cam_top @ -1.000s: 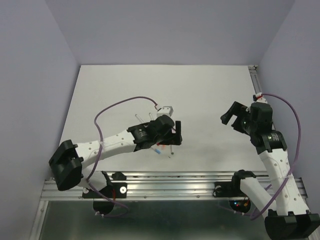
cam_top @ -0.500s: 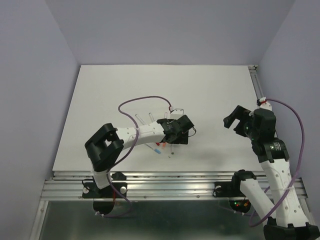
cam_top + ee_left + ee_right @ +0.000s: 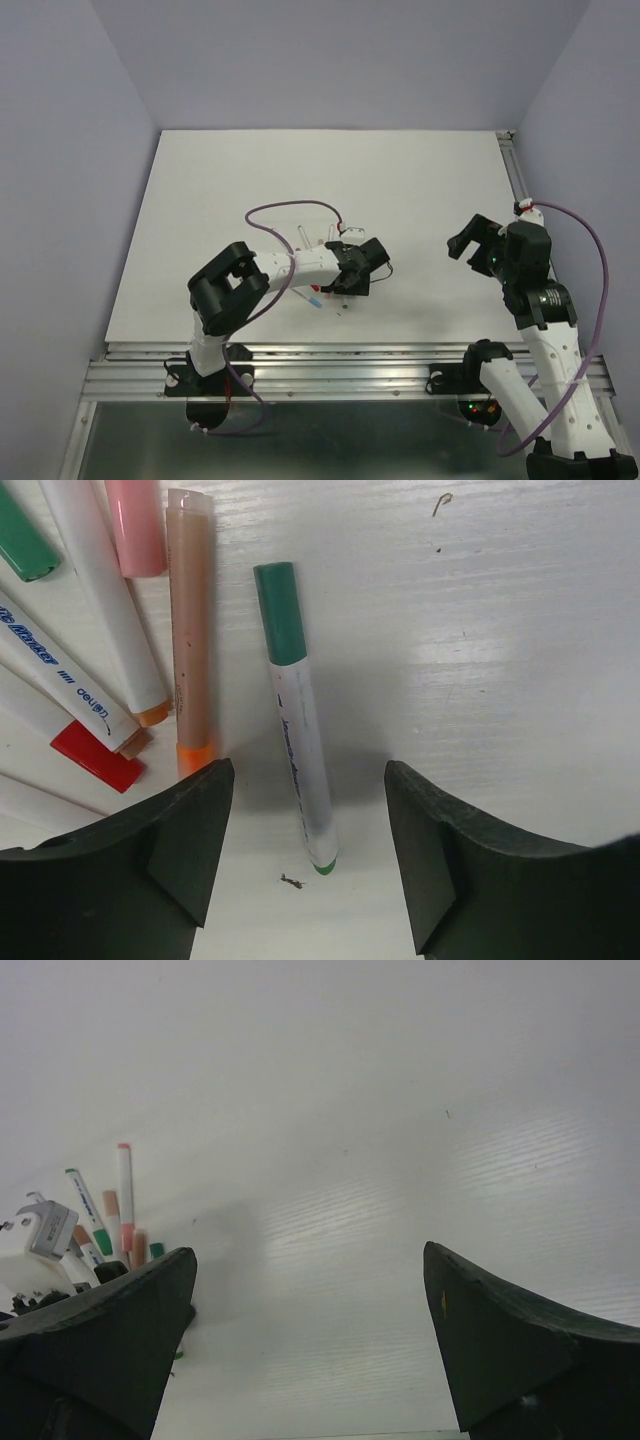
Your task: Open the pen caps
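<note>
A white pen with a green cap lies lengthwise on the table between the fingers of my left gripper. The jaws are open on either side of its barrel and do not touch it. To the left lie more pens: a pink cap, a tan and orange pen, a red cap and another green cap. From above, the left gripper covers most of the pen cluster. My right gripper hangs open and empty at the right.
The right wrist view shows bare white table between the right gripper's fingers, with the pens and the left arm's wrist far off at its left edge. A metal rail runs along the table's near edge.
The left arm has folded in, its elbow swinging right toward the pens, and its gripper has come down over them. The right gripper has moved a little to the right.
</note>
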Robot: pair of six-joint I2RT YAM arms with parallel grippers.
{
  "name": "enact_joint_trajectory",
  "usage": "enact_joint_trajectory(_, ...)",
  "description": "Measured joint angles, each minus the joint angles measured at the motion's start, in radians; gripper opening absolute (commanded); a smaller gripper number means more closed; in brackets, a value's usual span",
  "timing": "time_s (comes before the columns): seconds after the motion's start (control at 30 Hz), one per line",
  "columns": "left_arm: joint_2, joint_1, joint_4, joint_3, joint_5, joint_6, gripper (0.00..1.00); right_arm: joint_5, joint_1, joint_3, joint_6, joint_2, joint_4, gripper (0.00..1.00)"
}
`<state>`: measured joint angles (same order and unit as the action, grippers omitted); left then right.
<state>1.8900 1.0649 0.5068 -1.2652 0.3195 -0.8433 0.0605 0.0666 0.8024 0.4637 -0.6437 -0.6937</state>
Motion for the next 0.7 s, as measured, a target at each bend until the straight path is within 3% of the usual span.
enact_joint_trajectory(0.53,0.033,0.000,0.006,-0.025,0.004,0.005,0.60,0.011,0.000,-0.001,0.001,0.003,0.006,1.00)
enact_joint_trajectory(0.7,0.043,0.000,0.000,-0.038,0.005,0.014,0.41,0.011,0.000,-0.001,0.001,0.005,0.006,1.00)
